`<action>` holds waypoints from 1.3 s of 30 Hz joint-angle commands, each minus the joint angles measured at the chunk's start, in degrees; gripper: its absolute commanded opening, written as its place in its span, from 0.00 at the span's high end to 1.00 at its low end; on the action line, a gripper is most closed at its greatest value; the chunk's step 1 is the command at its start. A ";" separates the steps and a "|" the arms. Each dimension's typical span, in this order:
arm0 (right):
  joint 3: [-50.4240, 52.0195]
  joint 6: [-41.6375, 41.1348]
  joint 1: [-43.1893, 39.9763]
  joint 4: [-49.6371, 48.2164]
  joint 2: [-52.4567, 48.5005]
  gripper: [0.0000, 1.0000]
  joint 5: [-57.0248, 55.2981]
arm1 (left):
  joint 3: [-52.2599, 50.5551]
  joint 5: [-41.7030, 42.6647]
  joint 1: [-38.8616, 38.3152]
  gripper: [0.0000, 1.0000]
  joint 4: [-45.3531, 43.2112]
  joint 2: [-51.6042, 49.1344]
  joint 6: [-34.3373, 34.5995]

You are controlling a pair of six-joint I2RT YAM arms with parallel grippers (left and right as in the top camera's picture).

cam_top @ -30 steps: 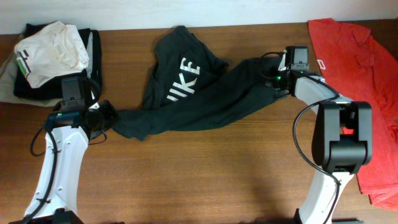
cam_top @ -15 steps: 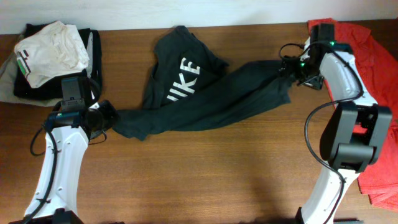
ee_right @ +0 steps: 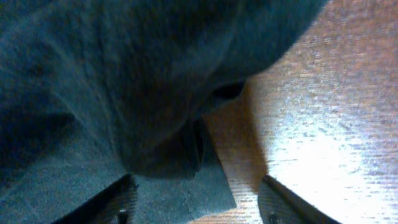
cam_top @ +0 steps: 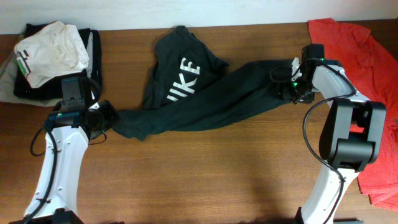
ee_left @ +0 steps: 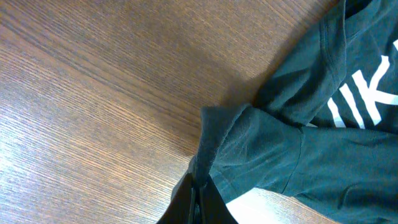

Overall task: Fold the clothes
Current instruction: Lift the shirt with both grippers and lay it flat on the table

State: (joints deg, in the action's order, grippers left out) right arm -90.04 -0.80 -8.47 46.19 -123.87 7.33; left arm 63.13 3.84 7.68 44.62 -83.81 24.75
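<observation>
The black T-shirt [cam_top: 205, 99] with white "NIKE" lettering [cam_top: 185, 78] lies stretched in a long diagonal band across the table. My left gripper [cam_top: 107, 118] is shut on its lower left corner; in the left wrist view [ee_left: 198, 202] the jaws pinch a fold of the shirt [ee_left: 261, 149]. My right gripper [cam_top: 288, 87] is at the shirt's right end. In the right wrist view [ee_right: 196, 205] its fingers [ee_right: 121, 199] stand wide apart, with the shirt's edge [ee_right: 155, 93] bunched up in a raised fold between and ahead of them.
A plain red shirt [cam_top: 360, 56] lies at the right edge, close behind the right arm. A white folded garment with a green-black stripe [cam_top: 50, 50] sits on dark cloth at the back left. Bare wooden table [cam_top: 199, 180] fills the front.
The right arm swung right and back, then came forward again over the shirt's right end, which now reaches further right. The left arm has not moved.
</observation>
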 commanded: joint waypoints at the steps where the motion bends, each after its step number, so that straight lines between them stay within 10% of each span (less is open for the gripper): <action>1: 0.76 0.37 0.33 -0.74 -0.37 0.47 -0.50 | 0.66 -0.61 0.22 0.98 0.00 -0.24 0.48; 8: 3.23 -0.76 0.70 0.28 -2.69 0.71 -3.23 | 0.66 -0.59 0.22 0.98 -0.02 -0.24 0.48; 10: 3.02 -2.40 0.68 1.73 -2.75 0.96 -4.63 | 0.66 -0.61 0.22 0.98 -0.04 -0.24 0.48; 16: -1.49 -8.33 0.59 11.89 3.02 0.96 -4.55 | 1.88 6.58 0.22 0.99 -0.37 1.64 -4.11; 28: -3.41 -10.73 0.59 25.66 47.87 0.96 -3.30 | 8.50 5.09 0.26 0.99 0.44 33.44 -5.11; 39: -41.79 -11.78 0.59 39.82 57.05 0.96 -7.41 | 60.22 -0.24 0.26 0.99 13.57 28.57 -6.45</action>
State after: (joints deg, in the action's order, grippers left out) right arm -125.25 -12.05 -8.16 85.01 -66.26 3.01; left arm 114.39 6.48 7.68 57.95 -52.36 19.29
